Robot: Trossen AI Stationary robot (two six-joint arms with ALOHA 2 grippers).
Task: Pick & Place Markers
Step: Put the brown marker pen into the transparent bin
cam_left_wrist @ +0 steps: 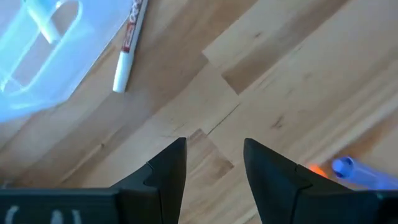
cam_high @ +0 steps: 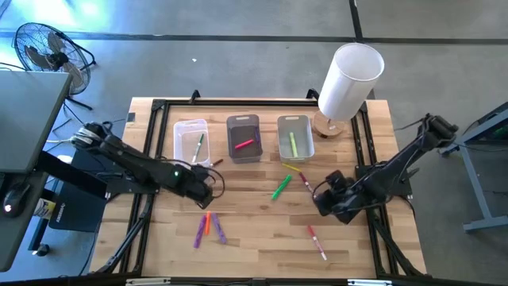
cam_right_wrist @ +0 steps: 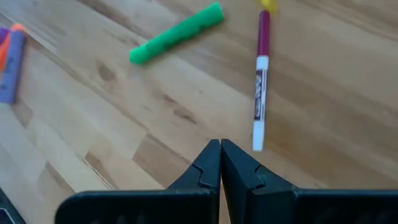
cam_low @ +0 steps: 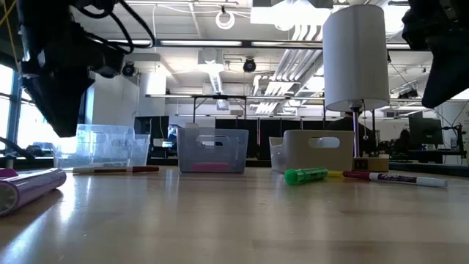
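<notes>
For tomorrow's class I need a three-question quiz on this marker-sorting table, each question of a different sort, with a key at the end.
1. True or false: the right claw is shut and holds nothing.
2. Which bin holds a red marker? A) the clear bin B) the dark bin C) the pale bin
3. Fill in: the big green marker lies on the ____, not in a bin.

Key
1. True. Its fingers meet above bare wood, while the left claw stands open.
2. B. The red marker lies in the middle one.
3. Table, in front of the pale bin.
</notes>
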